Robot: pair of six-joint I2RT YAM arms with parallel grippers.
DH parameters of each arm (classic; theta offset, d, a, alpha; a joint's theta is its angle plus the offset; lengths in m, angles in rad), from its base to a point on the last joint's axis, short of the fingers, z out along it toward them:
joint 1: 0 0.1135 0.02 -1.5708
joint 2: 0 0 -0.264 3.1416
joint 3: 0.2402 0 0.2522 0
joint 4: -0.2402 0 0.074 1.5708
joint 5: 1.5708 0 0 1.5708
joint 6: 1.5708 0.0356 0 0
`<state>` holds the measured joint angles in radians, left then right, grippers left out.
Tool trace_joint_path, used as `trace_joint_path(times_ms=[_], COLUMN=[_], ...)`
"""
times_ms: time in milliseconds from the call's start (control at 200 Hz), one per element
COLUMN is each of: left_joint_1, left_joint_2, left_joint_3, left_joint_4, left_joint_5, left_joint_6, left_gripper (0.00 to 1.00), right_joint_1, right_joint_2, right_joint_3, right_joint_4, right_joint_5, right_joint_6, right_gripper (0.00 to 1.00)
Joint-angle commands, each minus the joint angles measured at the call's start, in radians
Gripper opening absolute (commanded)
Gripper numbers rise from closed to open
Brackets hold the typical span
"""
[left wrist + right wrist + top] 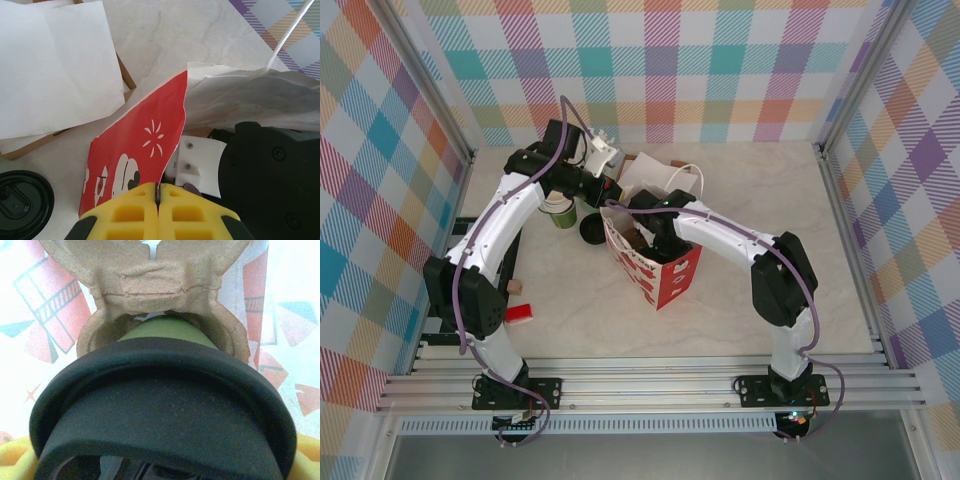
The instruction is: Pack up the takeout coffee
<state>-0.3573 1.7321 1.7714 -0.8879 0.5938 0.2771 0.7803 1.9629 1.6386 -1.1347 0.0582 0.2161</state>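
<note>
Seating takeout coffee (165,330), clasped in right end effector (160,462), into carrier (150,285); pinching bag (135,145) rim tight with left end effector (157,200). Next, probably: release upright.

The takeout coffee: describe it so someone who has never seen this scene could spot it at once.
Find the red-and-white paper bag standing open mid-table, with the right gripper reaching into its top. Inside, between that gripper's fingers, is the takeout coffee, set in a brown cardboard holder. It is a green cup wearing its black lid, unlike the loose black lid outside.
</note>
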Motion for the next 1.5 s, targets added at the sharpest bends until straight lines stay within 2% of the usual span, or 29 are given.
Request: trace_joint_path(times_ms=[0,365,610,805,1240,1365,1495], left_joint_1=[0.002,-0.054,-0.057,-0.056,-0.057,-0.057,-0.057], left_joint_2=[-0.024,-0.093,-0.099,-0.103,-0.118,-0.115,-0.113], left_joint_3=[0.011,0.020,0.020,0.013,0.014,0.017,0.017], left_joint_4=[-0.002,0.005,0.003,0.007,0.018,0.017,0.016], left_joint_5=[0.044,-0.030,-0.027,-0.022,-0.036,-0.038,-0.036], left_joint_6=[-0.002,-0.022,-0.019,-0.016,-0.025,-0.024,-0.025], left_gripper=[0.00,0.00,0.00,0.00,0.00,0.00,0.00], right_joint_1=[-0.019,-0.019,-0.019,-0.020,-0.018,-0.013,-0.010], right_joint_2=[0.121,0.028,-0.020,-0.022,-0.067,-0.082,-0.087], right_joint_3=[-0.069,0.028,0.044,0.063,0.075,0.069,0.066], right_joint_4=[-0.056,-0.075,-0.060,-0.071,-0.047,-0.030,-0.024], right_joint_5=[0.103,0.063,0.053,0.062,0.065,0.066,0.072], right_joint_6=[0.023,0.031,0.048,0.055,0.058,0.055,0.049], right_gripper=[0.32,0.42,0.48,0.57,0.67,0.74,0.77])
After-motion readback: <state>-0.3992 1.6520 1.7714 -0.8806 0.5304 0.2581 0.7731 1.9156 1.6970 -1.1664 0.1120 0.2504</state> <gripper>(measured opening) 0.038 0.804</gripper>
